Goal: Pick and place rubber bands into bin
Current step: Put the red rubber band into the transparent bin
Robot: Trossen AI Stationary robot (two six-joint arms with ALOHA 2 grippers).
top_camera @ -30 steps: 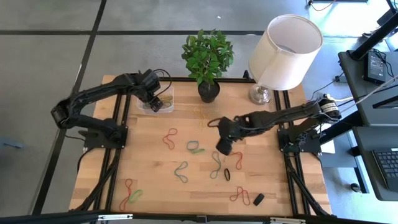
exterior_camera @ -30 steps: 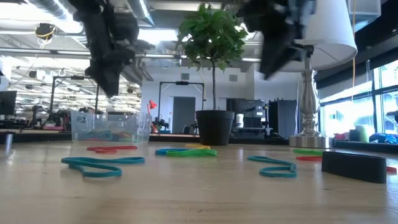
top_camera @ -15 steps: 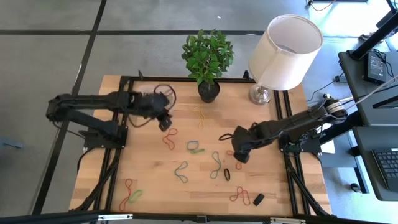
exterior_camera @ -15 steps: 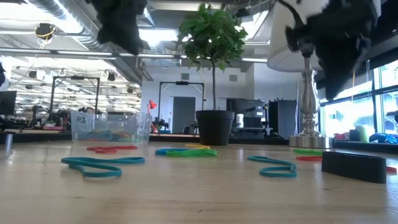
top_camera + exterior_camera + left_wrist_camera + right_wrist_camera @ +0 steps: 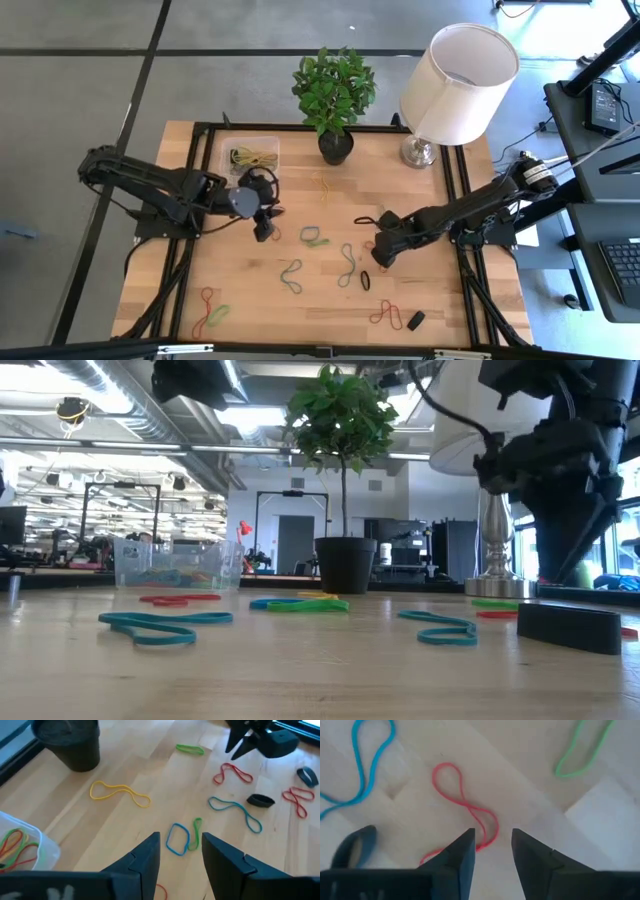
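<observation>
Hovering high over the table's left half, the left gripper (image 5: 263, 226) has its jaws parted with nothing between them. Its wrist view looks past the fingers (image 5: 146, 857) at a blue band (image 5: 177, 839) linked with a green band (image 5: 196, 834) on the wood, just ahead of the tips. From the table's centre this gripper lies at about 9 o'clock.

At about 3 o'clock from centre, the right gripper (image 5: 380, 254) stands close above a red band (image 5: 470, 812) twisted into a figure-eight. Its jaws are parted, one on either side of the loop, and hold nothing. Whether the tips touch the wood cannot be told.

At about 11 o'clock, near the far edge, sits the bin (image 5: 250, 157), with yellow and other bands inside. At 12 o'clock stands a plant pot (image 5: 336, 146), and at 1 o'clock a lamp (image 5: 455, 75).

Loose bands lie scattered over the wood: a yellow band (image 5: 322, 186) near the pot, a teal band (image 5: 291, 276) toward 6 o'clock, a red and a green one at 7 o'clock, another red one at 5 o'clock beside a small black block (image 5: 415, 320).
</observation>
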